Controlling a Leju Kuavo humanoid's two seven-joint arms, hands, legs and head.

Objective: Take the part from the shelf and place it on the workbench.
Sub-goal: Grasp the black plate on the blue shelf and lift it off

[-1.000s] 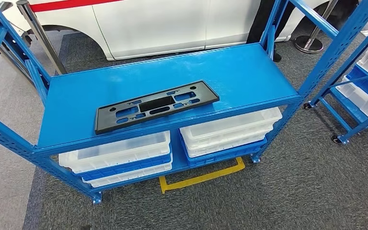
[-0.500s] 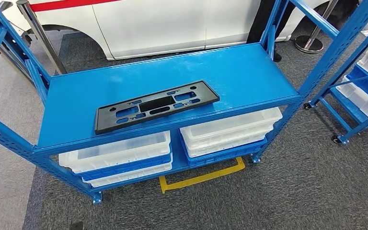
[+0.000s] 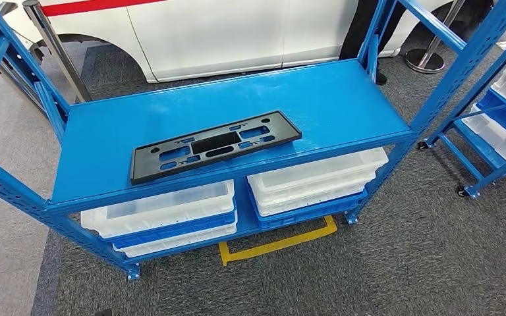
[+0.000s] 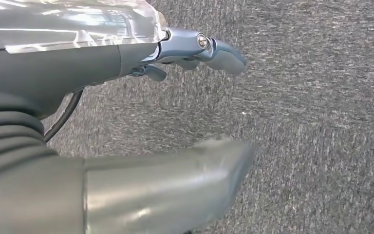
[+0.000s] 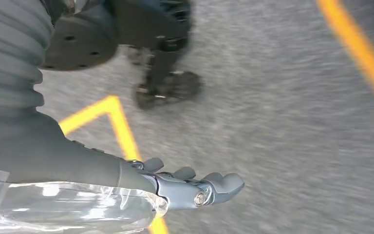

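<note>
Two hands, both holding nothing. Left hand [image 4: 141,122]: thumb and fingers well apart, hanging over grey carpet [image 4: 321,122], touching nothing. Right hand [image 5: 175,187]: fingers extended and spread a little from the thumb side, empty, above carpet crossed by yellow floor tape [image 5: 119,129]; that picture is blurred.

Item, head view: black plastic part [image 3: 214,145], a long flat plate with cut-out slots, lying flat on the upper deck of the blue shelf [image 3: 138,112], near the deck's front edge and left of its middle, slightly askew. No legible writing on it.

Lower deck, left to right: one stack of white and blue trays [image 3: 165,220], a second stack of white and blue trays [image 3: 316,181]. Yellow tape [image 3: 277,243] on the floor below.

Behind the shelf: white car body [image 3: 224,33] with a red stripe [image 3: 92,6]. Far right: second blue rack [image 3: 494,131] on castors, carrying white trays
</note>
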